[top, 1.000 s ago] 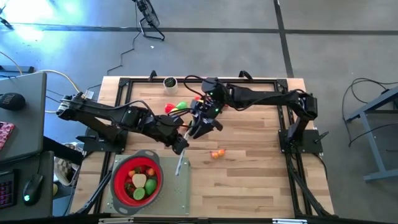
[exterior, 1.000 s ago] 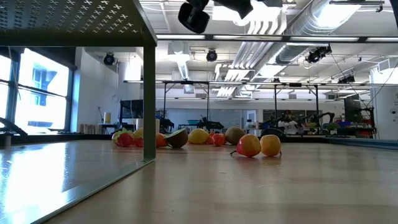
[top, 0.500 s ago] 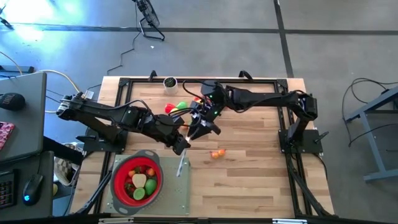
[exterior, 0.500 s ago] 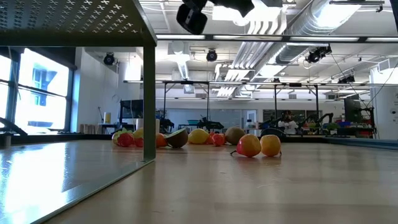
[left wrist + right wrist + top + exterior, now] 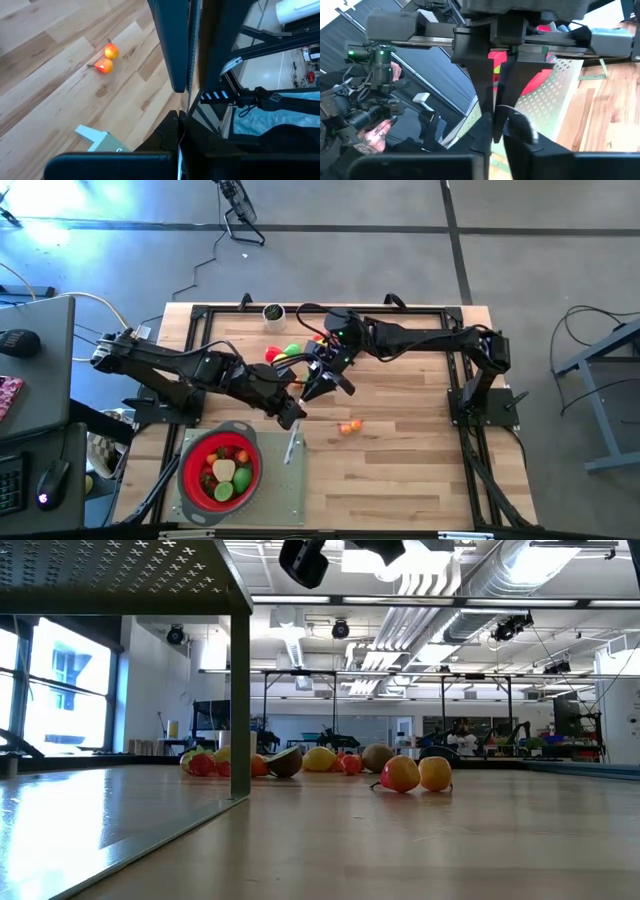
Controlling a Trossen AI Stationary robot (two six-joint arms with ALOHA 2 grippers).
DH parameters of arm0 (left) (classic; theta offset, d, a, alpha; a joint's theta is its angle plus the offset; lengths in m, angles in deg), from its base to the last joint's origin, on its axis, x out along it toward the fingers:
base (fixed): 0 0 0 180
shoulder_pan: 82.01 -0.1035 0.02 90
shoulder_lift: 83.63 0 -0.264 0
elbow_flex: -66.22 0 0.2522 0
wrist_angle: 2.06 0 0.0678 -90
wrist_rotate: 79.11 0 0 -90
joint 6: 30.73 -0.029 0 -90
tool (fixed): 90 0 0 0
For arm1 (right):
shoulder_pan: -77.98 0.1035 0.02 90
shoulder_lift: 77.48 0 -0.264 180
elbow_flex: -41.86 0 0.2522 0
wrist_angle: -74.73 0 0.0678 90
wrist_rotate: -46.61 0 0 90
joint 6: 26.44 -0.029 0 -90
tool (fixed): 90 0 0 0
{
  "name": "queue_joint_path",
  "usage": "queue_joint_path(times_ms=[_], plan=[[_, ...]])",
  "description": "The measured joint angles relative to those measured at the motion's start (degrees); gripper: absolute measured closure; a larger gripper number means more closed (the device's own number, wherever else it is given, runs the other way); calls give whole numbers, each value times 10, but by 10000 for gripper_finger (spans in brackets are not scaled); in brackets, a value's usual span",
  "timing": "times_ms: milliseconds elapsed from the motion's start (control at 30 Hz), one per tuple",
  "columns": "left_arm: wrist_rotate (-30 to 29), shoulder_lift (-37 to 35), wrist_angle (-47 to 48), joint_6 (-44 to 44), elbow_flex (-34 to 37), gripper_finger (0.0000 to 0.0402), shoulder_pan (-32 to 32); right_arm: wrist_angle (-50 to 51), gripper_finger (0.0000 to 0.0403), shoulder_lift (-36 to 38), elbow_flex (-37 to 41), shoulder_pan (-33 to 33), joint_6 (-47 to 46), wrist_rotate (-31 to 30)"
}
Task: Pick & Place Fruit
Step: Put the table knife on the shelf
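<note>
Two small orange-red fruits (image 5: 347, 427) (image 5: 108, 57) (image 5: 415, 774) lie side by side on the wood table, right of centre. More fruit (image 5: 285, 352) (image 5: 290, 760) lies in a cluster near the far edge. My left gripper (image 5: 297, 415) (image 5: 182, 94) hangs shut above the table, left of the pair, with a slim light thing in it. My right gripper (image 5: 315, 388) (image 5: 496, 120) hangs just beyond it, pointing toward the left arm. Its fingertips are together and nothing shows between them.
A red strainer (image 5: 220, 468) holding several fruits sits on a perforated grey metal stand (image 5: 270, 492) (image 5: 120, 580) at the near left. The slim light thing hangs from my left gripper above the stand's right edge. A small round pot (image 5: 272, 312) stands at the far edge.
My right gripper has rolled a little where it hangs; in the low view its dark body has shifted slightly. The fruits lie where they were.
</note>
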Motion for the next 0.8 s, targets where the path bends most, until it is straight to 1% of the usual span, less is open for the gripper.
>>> queue_joint_path(times_ms=[100, 300, 400, 533, 667, 800], plan=[[0, 0, -1, 0, 0, 401, 0, -9, 395, 0, 0, 0, 0, -2], [1, 0, 0, -5, 0, 401, 0, -10, 399, 0, 0, 0, -1, 0], [1, 0, 1, -13, 0, 395, 0, -10, 399, 0, 0, 0, 0, 4], [1, 0, 4, -13, 0, 375, 0, -10, 399, 0, 0, 0, -4, 7], [3, 0, 4, -24, 0, 341, 0, -9, 399, 0, 0, -1, -7, 18], [32, -7, 10, -29, 1, 313, -5, -7, 399, 0, 0, -2, -9, 23]])
